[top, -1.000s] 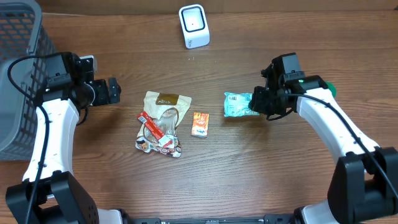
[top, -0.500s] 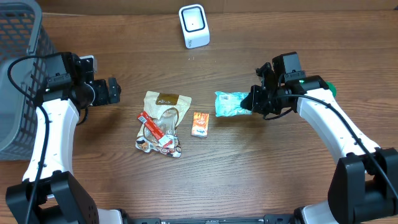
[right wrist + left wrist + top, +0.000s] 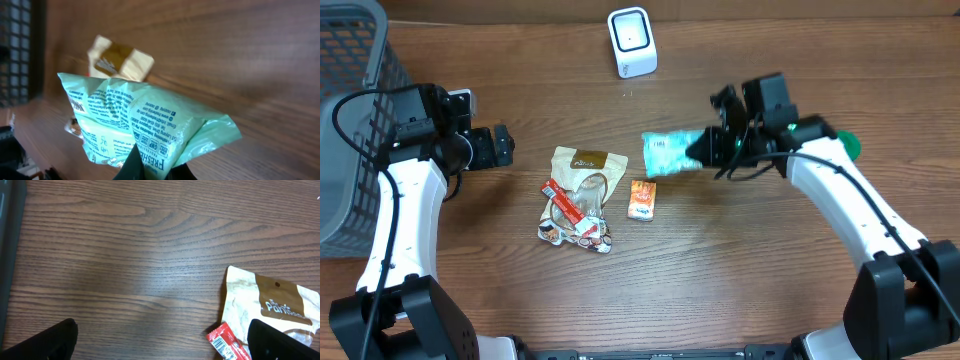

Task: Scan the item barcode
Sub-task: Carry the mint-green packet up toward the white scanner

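- Overhead: the right end effector point(image 3: 708, 150) is clamped shut on one end of the green packet point(image 3: 667, 153), which it holds clear of the bench point(image 3: 740, 270), right of centre, with its free end pointing left.
- The white scanner point(image 3: 631, 42) stands at the far edge, left of the packet and well apart from it.
- The left end effector point(image 3: 503, 146) is at the left with its jaws spread wide, and it holds nothing.
- A grey basket point(image 3: 350, 120) fills the far left corner.
- Near the middle lie a tan pouch point(image 3: 585, 170), a red wrapper point(image 3: 570, 208) on top of it, and a small orange packet point(image 3: 641, 200) just beside them on the right.
- Left wrist: both fingers point(image 3: 50, 340) show at the bottom corners, far apart, over bare wood.
- The pouch and the wrapper lie on the right, near the right finger.
- Right wrist: the green packet fills the middle, its printed side facing the camera, pinched at its near edge by the dark fingers point(image 3: 131, 167).
- The pouch is a blur behind the packet, and the basket mesh is at the far left.
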Tool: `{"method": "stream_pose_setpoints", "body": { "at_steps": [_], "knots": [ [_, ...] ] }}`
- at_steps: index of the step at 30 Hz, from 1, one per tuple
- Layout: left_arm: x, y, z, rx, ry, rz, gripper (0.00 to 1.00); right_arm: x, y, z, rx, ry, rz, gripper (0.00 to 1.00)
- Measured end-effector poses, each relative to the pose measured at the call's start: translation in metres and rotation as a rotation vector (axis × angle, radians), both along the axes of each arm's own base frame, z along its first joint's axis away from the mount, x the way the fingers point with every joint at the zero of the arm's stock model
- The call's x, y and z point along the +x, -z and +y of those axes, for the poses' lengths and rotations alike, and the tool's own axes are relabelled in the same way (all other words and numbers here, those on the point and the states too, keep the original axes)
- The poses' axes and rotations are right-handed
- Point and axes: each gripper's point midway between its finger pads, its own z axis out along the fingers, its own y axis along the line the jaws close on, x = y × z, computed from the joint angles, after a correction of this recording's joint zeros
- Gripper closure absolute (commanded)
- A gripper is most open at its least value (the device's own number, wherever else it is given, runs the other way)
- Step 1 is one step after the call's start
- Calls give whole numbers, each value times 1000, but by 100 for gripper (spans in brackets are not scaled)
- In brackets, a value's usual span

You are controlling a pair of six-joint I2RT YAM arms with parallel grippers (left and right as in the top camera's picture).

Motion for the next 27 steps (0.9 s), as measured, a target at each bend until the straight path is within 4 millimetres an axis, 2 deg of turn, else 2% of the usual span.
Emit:
{"method": "stream_pose_setpoints", "body": {
  "at_steps": [3, 9, 12, 17, 20, 22, 24, 27],
  "knots": [
    [0, 0, 0, 0, 0, 0, 0, 20, -42, 3, 7, 9, -85, 96],
    [0, 0, 0, 0, 0, 0, 1, 63, -136, 12, -69, 77, -381, 96],
    [0, 0, 0, 0, 0, 0, 0, 84, -174, 23, -132, 120, -592, 96],
    [0, 0, 0, 0, 0, 0, 1, 103, -223, 43, -288, 142, -929, 96],
    [0, 0, 0, 0, 0, 0, 0, 108, -246, 55, -391, 138, -1091, 96],
    [0, 0, 0, 0, 0, 0, 0, 113, -252, 62, -457, 138, -1163, 96],
    [0, 0, 0, 0, 0, 0, 0, 123, -249, 67, -551, 134, -1218, 96],
    [0, 0, 0, 0, 0, 0, 1, 139, -231, 68, -680, 116, -1245, 96]
  ]
}}
